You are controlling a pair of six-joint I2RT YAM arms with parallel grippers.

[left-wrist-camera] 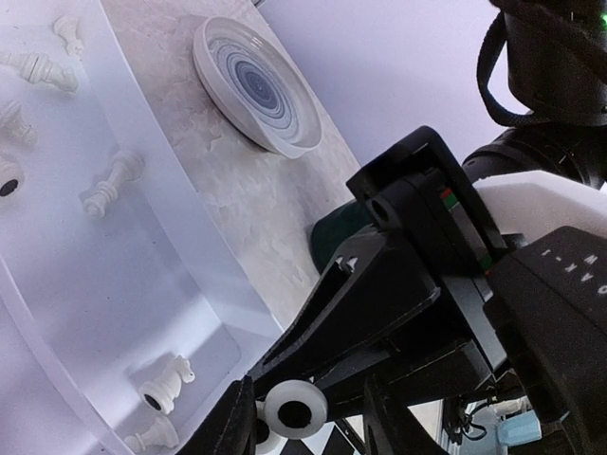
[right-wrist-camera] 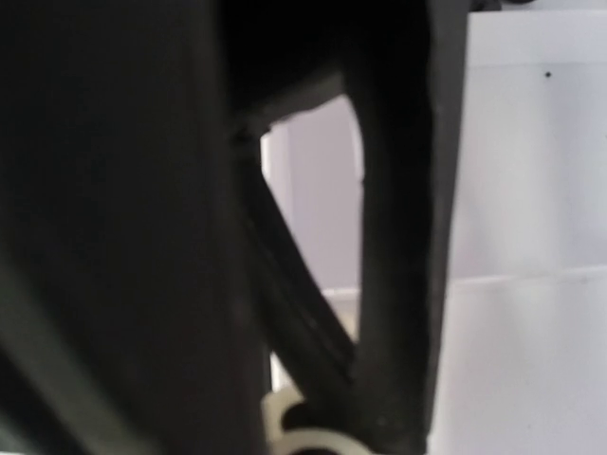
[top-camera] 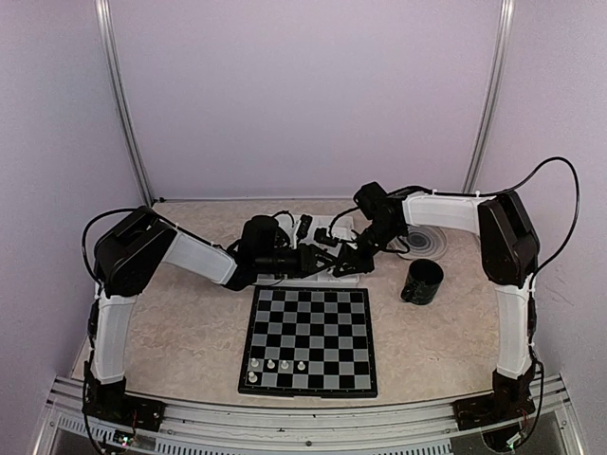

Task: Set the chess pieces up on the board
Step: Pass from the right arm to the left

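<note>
Item: white chess piece [left-wrist-camera: 296, 408], over the white tray [left-wrist-camera: 142, 284], behind the board [top-camera: 308, 341]. Right fingers [left-wrist-camera: 370, 294] narrow, apparently pinching it; left fingers [left-wrist-camera: 232, 428] part-open, straddling it. 5 white pieces [top-camera: 270, 364] stand on the board. Risk: a mistimed release between arms drops it.

Pale lilac walls [top-camera: 303, 95] with two slim metal posts [top-camera: 119, 104] enclose a beige marbled tabletop [top-camera: 180, 322].
</note>
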